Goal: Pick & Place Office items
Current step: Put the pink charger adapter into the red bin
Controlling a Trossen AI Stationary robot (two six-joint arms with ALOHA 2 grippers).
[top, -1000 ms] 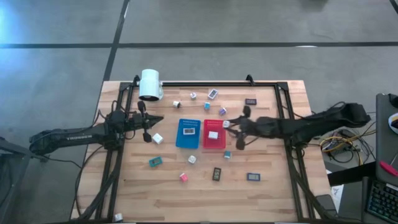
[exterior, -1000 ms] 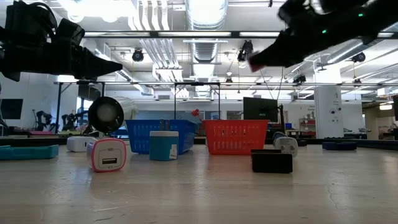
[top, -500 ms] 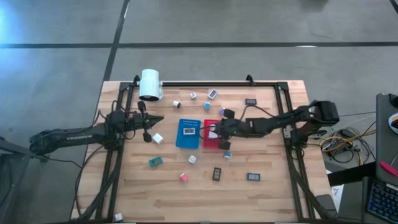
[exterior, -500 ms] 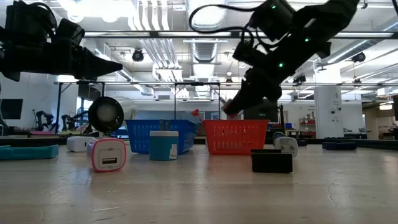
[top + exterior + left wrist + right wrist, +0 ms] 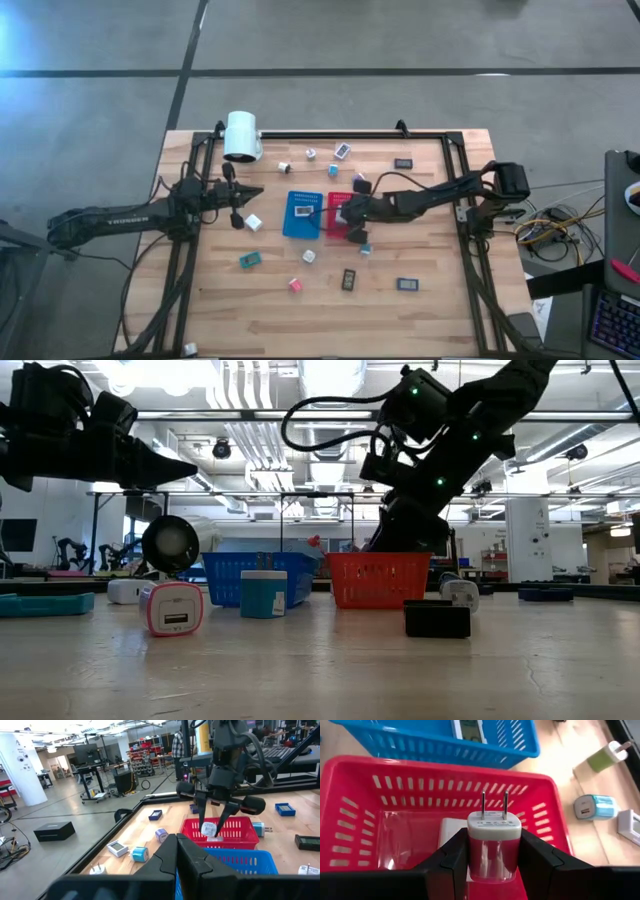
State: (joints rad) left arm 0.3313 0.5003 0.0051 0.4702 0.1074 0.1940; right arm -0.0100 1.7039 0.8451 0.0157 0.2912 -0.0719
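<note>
Right jaws [image 5: 492,851] grip pink charger [image 5: 493,843] over red tray [image 5: 380,827].

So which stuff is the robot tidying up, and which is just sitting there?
Job things: pink-and-white plug held in the right gripper over the red tray; blue tray; small chargers scattered on the table.
Just there: big white cylinder; waiting left gripper.

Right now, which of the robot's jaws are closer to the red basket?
The right. The right gripper hangs directly over the red basket, holding a pink-and-white plug cube. The left gripper waits, shut, off beyond the blue basket.
</note>
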